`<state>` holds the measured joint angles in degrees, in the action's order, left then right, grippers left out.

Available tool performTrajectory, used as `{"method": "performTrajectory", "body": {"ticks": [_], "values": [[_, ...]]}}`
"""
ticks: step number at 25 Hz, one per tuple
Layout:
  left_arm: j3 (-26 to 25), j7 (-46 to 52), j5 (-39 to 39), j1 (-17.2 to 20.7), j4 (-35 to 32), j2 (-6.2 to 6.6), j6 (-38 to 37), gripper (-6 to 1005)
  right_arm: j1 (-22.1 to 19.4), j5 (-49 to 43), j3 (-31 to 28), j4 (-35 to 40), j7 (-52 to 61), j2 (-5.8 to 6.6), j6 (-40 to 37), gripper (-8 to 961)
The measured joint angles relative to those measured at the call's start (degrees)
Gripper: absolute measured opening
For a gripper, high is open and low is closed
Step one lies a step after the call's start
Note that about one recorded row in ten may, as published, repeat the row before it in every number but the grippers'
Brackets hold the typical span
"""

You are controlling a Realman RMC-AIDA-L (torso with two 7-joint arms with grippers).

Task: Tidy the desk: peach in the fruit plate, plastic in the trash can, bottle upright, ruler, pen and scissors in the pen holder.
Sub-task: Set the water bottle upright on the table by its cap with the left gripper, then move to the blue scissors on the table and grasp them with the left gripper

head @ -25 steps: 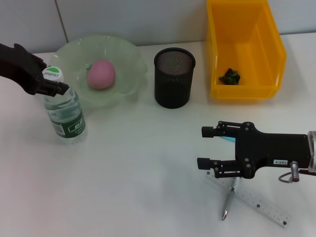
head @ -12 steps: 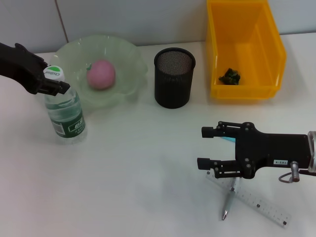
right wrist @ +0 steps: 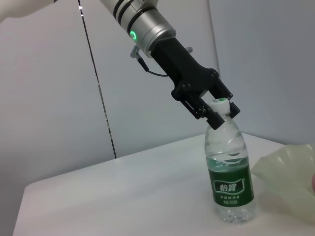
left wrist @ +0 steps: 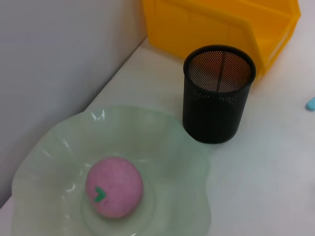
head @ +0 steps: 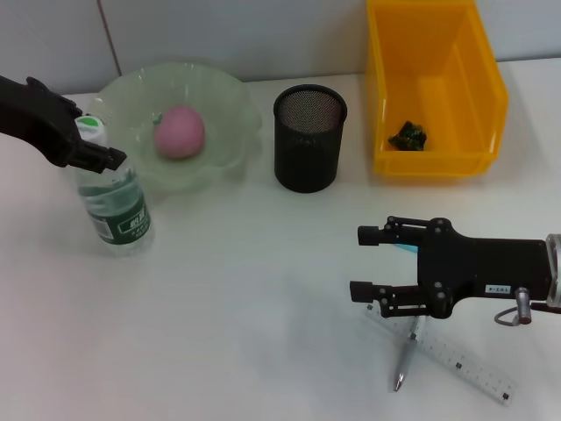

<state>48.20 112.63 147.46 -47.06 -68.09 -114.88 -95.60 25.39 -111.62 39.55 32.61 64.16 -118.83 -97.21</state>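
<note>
At the left of the head view, the bottle (head: 112, 197) is stood upright on the white table (head: 237, 298), its neck between the fingers of the left gripper (head: 98, 151); the jaws are opening around it just under the cap. Beside it, the peach (head: 180, 132) is seen inside the fruit plate (head: 223, 96). The pen holder (head: 309, 138) is placed between the plate and the yellow trash can (head: 436, 88), and a dark green scrap of plastic (head: 408, 135) is lying in the can. At the lower right, the right gripper (head: 372, 263) is held low over the table with its jaws spread apart and nothing between them. The pen (head: 408, 351) and the ruler (head: 456, 360) are lying crossed on the table just below it, partly hidden by the gripper body. A bit of light blue is visible behind the gripper; what it is cannot be told.

In the left wrist view, the peach (left wrist: 114, 187) is shown in the middle of the plate (left wrist: 44, 162), with the pen holder (left wrist: 218, 93) just beside the plate's rim and the trash can (left wrist: 216, 24) behind it.

In the right wrist view, the bottle (right wrist: 229, 167) is seen upright, base on the table (right wrist: 123, 196), with the left gripper (right wrist: 216, 109) opening around its neck; the plate edge (right wrist: 288, 177) is visible next to it.
</note>
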Motion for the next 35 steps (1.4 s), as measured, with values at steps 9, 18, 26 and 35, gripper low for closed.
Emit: {"method": "performTrajectory", "body": {"ticks": [9,18,26,35], "values": [[-0.28,0.47,0.0,-0.13,-0.29,0.14,-0.26,651,0.1,0.0,0.0,0.0,0.0,0.0,0.0,787],[-0.5,0.57,-0.35,-0.13,-0.47,0.21,-0.28,781,0.1,0.0,0.0,0.0,0.0,0.0,-0.02,786],[-8.16,-2.1,-12.29,0.76,-0.66,1.06,-0.28,781,-0.05,0.0,-0.91,0.0,0.0,0.0,-0.13,785],[-8.59,-11.11,-43.01,7.22,5.43,-0.16,-1.22,782,-0.43,0.0,-2.65,0.0,0.07,0.25,-0.9,784]]}}
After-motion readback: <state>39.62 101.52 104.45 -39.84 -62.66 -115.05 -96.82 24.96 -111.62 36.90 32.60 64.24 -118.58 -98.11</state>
